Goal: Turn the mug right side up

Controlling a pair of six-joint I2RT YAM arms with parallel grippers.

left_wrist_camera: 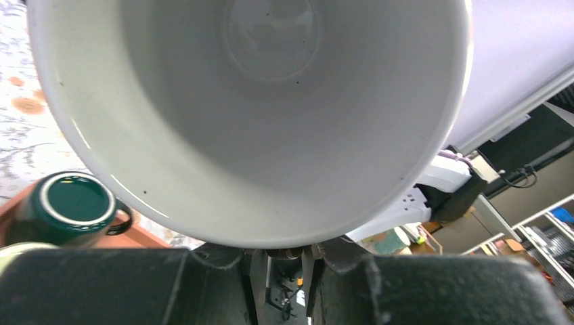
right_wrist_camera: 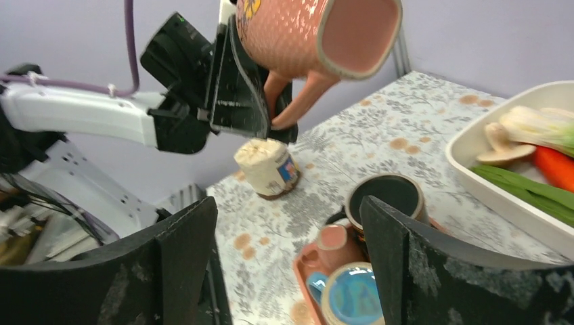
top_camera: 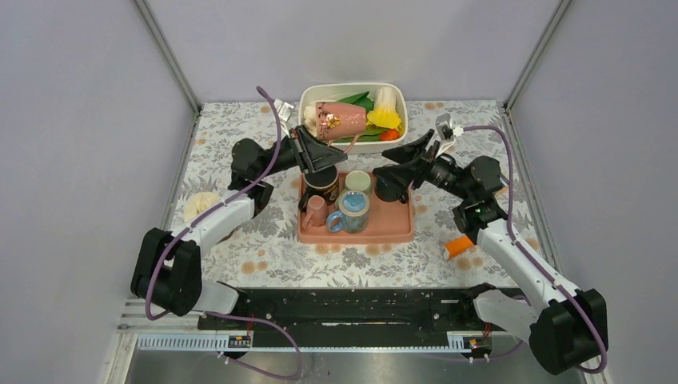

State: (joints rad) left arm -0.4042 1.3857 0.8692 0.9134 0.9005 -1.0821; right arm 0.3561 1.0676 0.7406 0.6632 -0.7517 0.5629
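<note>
While holding the pink mug point(right_wrist_camera: 298, 34) aloft on its side, apparently by the handle, in the clamped left gripper point(right_wrist_camera: 274, 118), with the right gripper point(right_wrist_camera: 288, 210) spread wide and empty, judged mid-turn; calls next for rolling mouth-up, then lowering onto the tray point(top_camera: 396, 224).

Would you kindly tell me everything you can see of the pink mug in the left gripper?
The pink mug looks ceramic, with a dimpled wall, a gold motif near its rim and a loop handle. Empty, it hangs in the air on its side, mouth sideways, handle downward. The left gripper clamps it by the handle; nothing else touches it. In the top view it overlaps the white bin.
</note>
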